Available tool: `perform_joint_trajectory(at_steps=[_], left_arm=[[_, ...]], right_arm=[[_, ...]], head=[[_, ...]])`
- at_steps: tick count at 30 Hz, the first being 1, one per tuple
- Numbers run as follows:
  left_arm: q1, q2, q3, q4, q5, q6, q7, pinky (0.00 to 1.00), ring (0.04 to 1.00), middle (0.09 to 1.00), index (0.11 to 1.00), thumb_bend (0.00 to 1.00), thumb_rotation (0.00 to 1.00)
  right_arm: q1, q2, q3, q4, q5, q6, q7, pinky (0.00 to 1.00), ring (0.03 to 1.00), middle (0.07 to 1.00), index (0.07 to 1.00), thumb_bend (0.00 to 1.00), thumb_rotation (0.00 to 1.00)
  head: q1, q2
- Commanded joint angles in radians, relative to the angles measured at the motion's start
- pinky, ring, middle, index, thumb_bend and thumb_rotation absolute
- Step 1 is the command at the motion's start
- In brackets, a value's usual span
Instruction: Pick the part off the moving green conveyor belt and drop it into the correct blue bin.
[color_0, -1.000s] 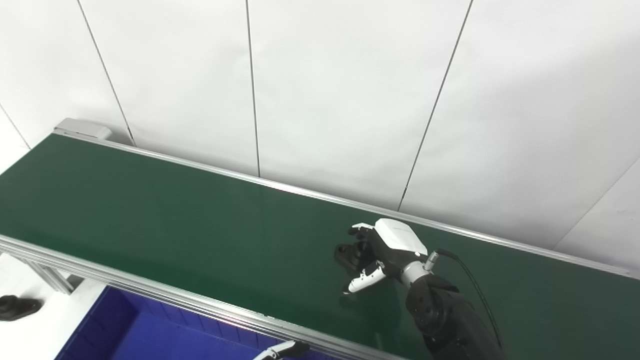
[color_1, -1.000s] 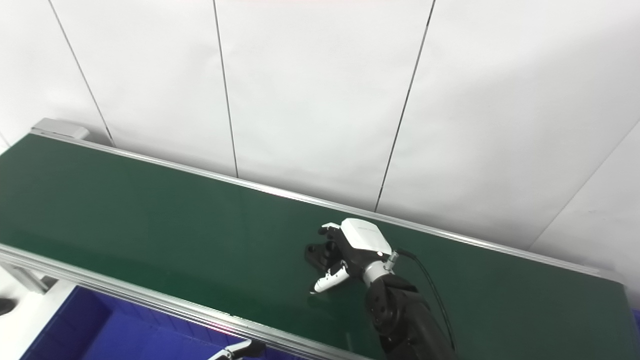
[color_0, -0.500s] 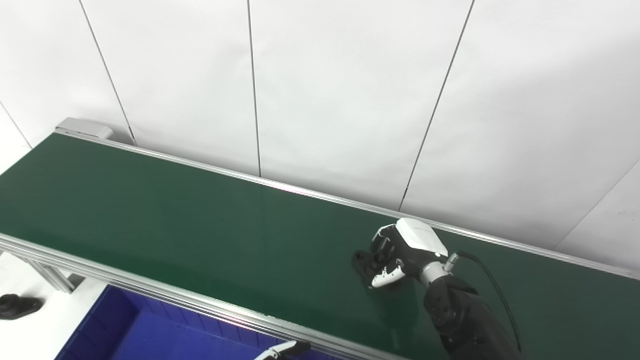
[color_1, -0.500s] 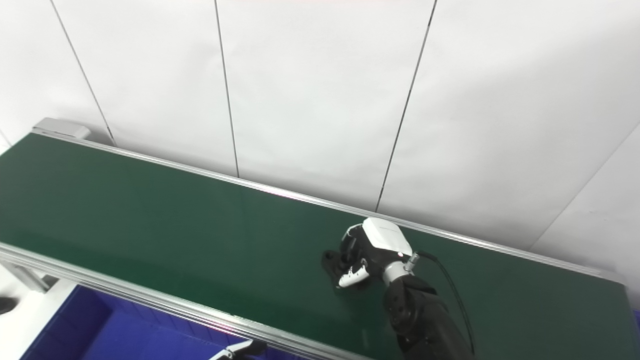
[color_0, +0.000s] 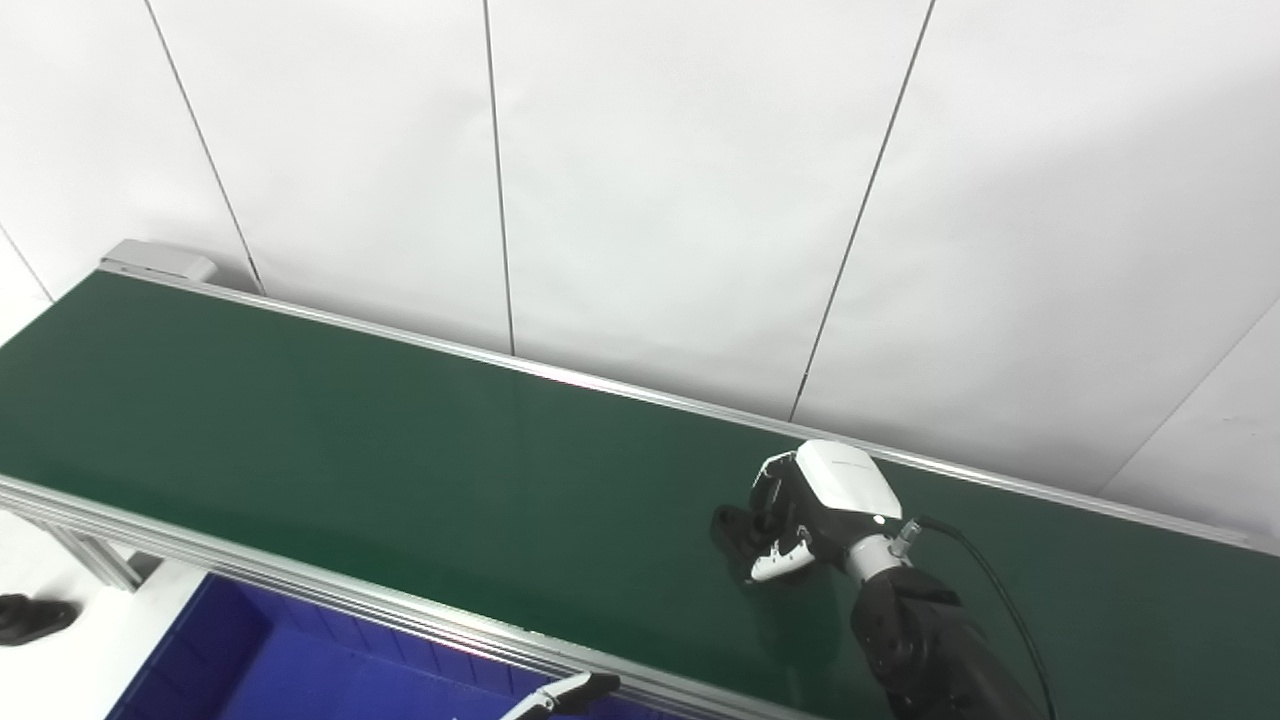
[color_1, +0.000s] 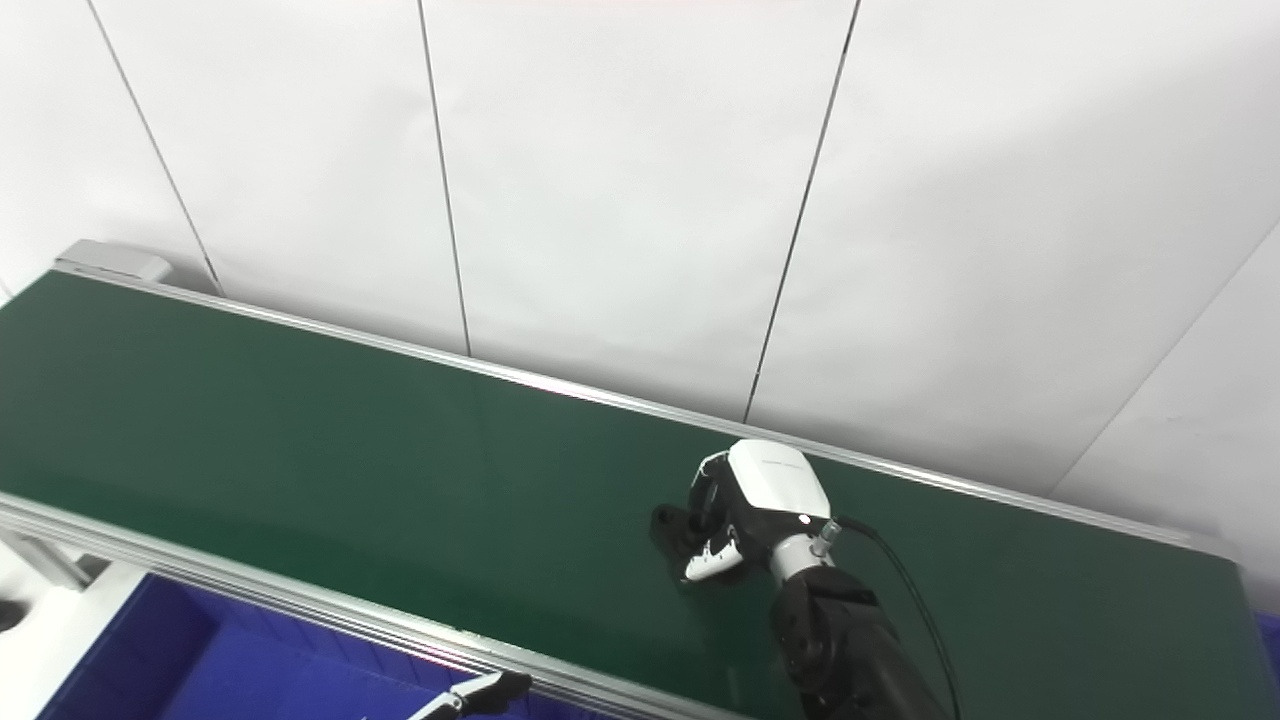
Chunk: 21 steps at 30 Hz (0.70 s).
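The green conveyor belt (color_0: 350, 450) is running across the whole scene from upper left to lower right, framed by aluminium rails, and the blue bin (color_0: 290, 670) is sitting just below its near rail at the lower left. The right hand (color_0: 810, 500) is reaching over the belt from the lower right, its fingers curling around the black part (color_0: 735, 528), which is lying on the belt toward the far rail and protruding from the hand's left side. The part is looking like a small, rigid moulded plastic piece, probably light and stiff, with smooth faces that could be slipping against the fingertips; taking it across its thicker body, thumb opposing fingers, is seeming the safest hold. Only a fingertip of the left hand (color_0: 565, 692) is showing at the bottom edge, so whether it is spread or closed cannot be told.
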<state>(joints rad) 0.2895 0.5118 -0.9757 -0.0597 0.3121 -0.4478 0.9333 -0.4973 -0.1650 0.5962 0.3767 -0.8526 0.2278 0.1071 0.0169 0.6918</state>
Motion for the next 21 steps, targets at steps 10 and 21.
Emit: perform_joint_trajectory(at_steps=[10, 21], left_arm=[[0.016, 0.015, 0.013, -0.05, 0.018, -0.022, 0.001, 0.78, 0.826, 0.846, 0.824, 0.89, 0.29], [0.027, 0.025, 0.035, -0.069, -0.005, -0.022, -0.052, 0.8, 0.846, 0.865, 0.846, 0.86, 0.33]], right_arm=[[0.122, -0.042, -0.065, -0.361, 0.045, -0.021, 0.024, 0.25, 0.325, 0.463, 0.495, 0.53, 0.0], [0.245, -0.065, -0.189, -0.728, 0.041, 0.034, 0.143, 0.25, 0.302, 0.476, 0.486, 0.53, 0.0]], head=[[-0.019, 0.029], [-0.062, 0.053]])
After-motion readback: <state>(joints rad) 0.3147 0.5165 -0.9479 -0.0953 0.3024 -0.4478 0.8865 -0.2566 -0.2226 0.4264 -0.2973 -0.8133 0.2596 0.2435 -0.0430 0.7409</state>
